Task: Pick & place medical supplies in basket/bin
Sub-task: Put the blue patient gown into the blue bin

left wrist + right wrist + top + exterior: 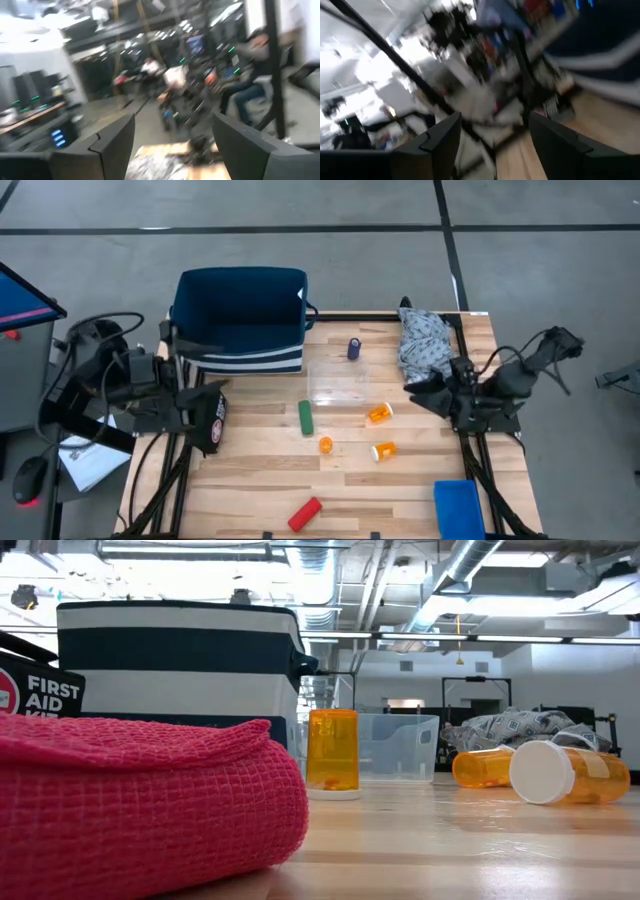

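Nothing sits in the big basket (240, 300) yet, and my two pincers (172, 145) (492, 145) wait partly open beside the table, bottles (379, 413) still between them.

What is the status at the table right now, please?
Left gripper and right gripper open, empty, at table edges. Pill bottles, rolls and cloth bundle outside the basket. Clear tray mid-table.
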